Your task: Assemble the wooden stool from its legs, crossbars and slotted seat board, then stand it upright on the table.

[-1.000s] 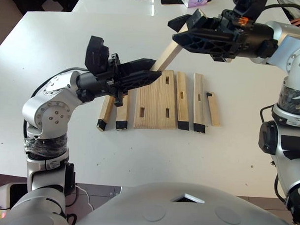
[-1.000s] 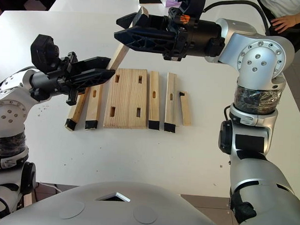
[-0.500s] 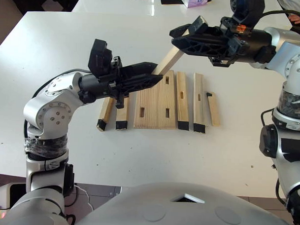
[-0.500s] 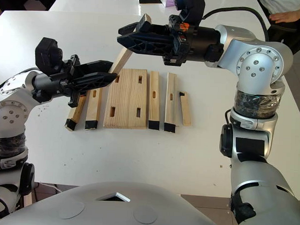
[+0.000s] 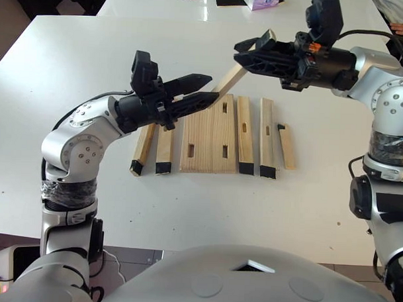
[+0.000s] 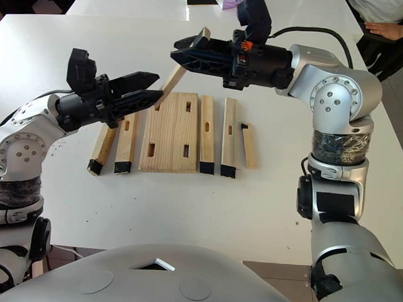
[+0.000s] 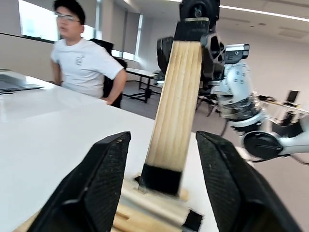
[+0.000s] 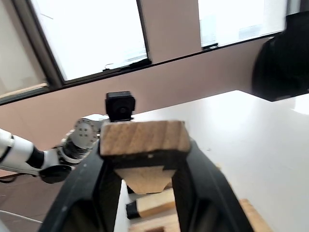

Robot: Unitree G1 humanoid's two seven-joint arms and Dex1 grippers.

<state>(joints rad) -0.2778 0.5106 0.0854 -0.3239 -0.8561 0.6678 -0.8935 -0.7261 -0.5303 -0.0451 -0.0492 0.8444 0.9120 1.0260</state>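
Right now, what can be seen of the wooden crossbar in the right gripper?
The crossbar is a straight, square bar of pale wood with a black cap on its lower end. The right gripper is shut on its upper part. It tilts, the lower end in the air, well above the seat board. The open left gripper has one finger on each side of the lower end, apart from it.
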